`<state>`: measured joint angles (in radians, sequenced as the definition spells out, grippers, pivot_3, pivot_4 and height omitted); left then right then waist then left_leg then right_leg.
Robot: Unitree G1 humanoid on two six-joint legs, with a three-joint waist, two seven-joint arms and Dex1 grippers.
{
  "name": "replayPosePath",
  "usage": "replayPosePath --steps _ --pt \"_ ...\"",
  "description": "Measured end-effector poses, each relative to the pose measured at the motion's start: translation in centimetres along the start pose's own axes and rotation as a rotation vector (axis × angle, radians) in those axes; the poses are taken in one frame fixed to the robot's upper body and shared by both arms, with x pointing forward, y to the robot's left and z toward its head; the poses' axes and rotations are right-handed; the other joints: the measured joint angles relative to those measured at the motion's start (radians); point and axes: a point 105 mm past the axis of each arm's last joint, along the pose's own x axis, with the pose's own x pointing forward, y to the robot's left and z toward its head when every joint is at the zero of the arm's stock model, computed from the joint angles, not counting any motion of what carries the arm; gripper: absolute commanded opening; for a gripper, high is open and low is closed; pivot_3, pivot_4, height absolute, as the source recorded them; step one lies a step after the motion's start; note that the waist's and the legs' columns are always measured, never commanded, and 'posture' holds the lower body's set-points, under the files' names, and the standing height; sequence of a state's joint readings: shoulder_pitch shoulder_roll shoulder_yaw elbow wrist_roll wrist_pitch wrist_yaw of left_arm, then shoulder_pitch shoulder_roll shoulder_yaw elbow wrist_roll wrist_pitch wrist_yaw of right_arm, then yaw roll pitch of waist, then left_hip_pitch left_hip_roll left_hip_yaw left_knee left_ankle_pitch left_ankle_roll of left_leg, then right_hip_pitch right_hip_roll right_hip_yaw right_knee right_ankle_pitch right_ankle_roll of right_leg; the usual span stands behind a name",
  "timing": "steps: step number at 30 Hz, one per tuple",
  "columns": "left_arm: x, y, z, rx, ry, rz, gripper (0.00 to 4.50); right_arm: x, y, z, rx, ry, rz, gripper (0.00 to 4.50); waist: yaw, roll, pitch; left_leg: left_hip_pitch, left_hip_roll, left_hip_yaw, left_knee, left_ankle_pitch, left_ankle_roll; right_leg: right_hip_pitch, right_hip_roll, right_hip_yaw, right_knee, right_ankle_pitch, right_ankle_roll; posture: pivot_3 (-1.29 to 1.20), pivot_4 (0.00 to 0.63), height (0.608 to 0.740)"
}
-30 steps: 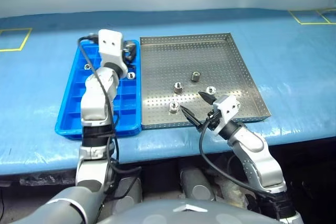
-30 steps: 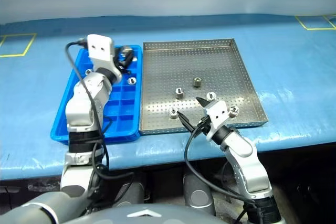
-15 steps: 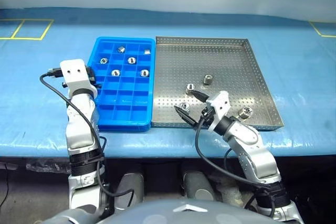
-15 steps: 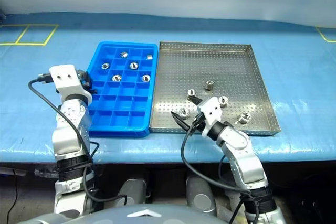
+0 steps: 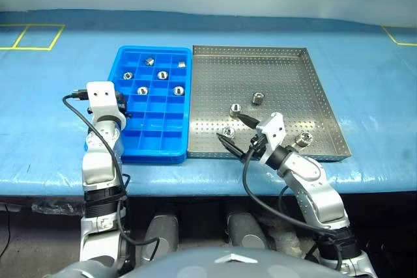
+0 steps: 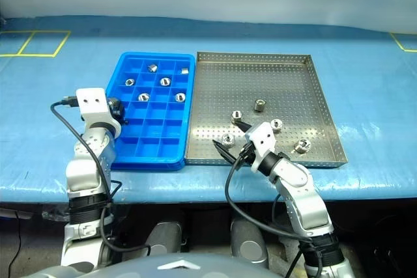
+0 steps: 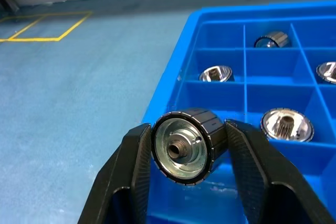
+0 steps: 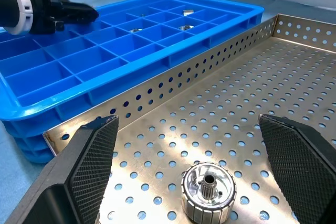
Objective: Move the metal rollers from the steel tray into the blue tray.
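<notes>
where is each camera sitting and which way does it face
Head eyes: high, facing forward and down over blue tray, steel tray, both arms.
Left wrist: along left gripper, shut on a roller at the blue tray's edge.
Right wrist: along open right gripper over a roller.
Shared: both trays.

You had the blue tray (image 5: 154, 112) on the table (image 5: 52, 96), touching the left side of the steel tray (image 5: 287, 83). Six rollers (image 5: 163, 75) sat in compartments at the blue tray's far end. Five more (image 5: 258, 99) lay on the steel tray, one (image 8: 209, 186) between the right gripper's (image 5: 234, 133) fingers.
</notes>
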<state>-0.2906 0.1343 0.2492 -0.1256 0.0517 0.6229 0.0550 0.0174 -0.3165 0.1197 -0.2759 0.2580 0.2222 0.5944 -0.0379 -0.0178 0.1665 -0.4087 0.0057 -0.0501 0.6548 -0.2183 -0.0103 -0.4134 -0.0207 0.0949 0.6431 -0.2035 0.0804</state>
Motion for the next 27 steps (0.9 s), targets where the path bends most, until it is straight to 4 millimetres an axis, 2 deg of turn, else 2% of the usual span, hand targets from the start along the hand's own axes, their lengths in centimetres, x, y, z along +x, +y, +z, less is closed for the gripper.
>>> replayPosePath --steps 1,8,12,16,20,23,27 --pt "0.0 0.0 0.0 0.005 0.002 0.001 1.9 0.0 0.0 0.0 -0.001 0.0 -0.002 4.5 -0.001 0.0 0.0 0.0 0.0 0.0 0.0 0.0 0.0 0.0 0.0 0.0 0.0 0.0 0.0 -0.01 0.15 0.74" --pt "-0.1 -1.1 0.1 -0.006 -0.008 -0.077 4.27 0.0 -0.1 0.0 -0.003 0.0 -0.006 4.5 -0.001 0.0 0.0 0.001 0.0 0.001 0.0 0.0 0.0 0.0 0.0 0.0 0.0 0.0 0.0 -0.01 0.15 0.74" --pt "-0.5 -2.9 0.7 -0.001 -0.043 -0.226 4.27 -0.1 -0.3 0.2 0.013 -0.011 -0.014 4.5 -0.001 0.0 0.0 -0.001 0.0 0.0 0.0 0.0 0.0 -0.001 0.0 0.0 0.0 0.0 -0.001 -0.02 0.15 0.74" --pt "-2.0 -5.6 2.7 0.016 -0.118 -0.431 4.27 -0.3 -0.7 0.8 0.043 -0.044 -0.028 4.5 -0.001 0.0 0.0 -0.001 0.0 0.0 0.0 0.0 0.0 -0.001 0.0 0.0 -0.001 0.0 -0.001 -0.02 0.15 0.74" --pt "-3.6 -8.3 3.6 0.032 -0.157 -0.62 4.27 -0.7 -1.3 0.8 0.056 -0.037 -0.045 4.5 -0.003 0.0 0.0 -0.001 0.0 0.001 0.0 0.0 0.0 -0.001 0.0 0.0 -0.001 -0.001 -0.001 -0.03 0.15 0.74" --pt "-5.4 -11.2 3.5 0.06 -0.149 -0.814 4.27 -1.2 -1.8 1.2 0.062 -0.041 -0.059 4.5 -0.004 0.0 0.0 -0.001 0.0 0.001 0.0 0.0 0.0 -0.001 0.0 0.0 -0.001 -0.001 -0.001 -0.04 0.15 0.74" --pt "-7.2 -14.2 2.9 0.096 -0.119 -0.981 4.27 -2.0 -2.1 1.6 0.062 -0.032 -0.063 4.5 -0.013 0.0 0.0 -0.001 0.0 0.001 0.0 0.0 0.0 -0.001 0.0 0.0 -0.001 -0.001 -0.001 -0.06 0.15 0.74"
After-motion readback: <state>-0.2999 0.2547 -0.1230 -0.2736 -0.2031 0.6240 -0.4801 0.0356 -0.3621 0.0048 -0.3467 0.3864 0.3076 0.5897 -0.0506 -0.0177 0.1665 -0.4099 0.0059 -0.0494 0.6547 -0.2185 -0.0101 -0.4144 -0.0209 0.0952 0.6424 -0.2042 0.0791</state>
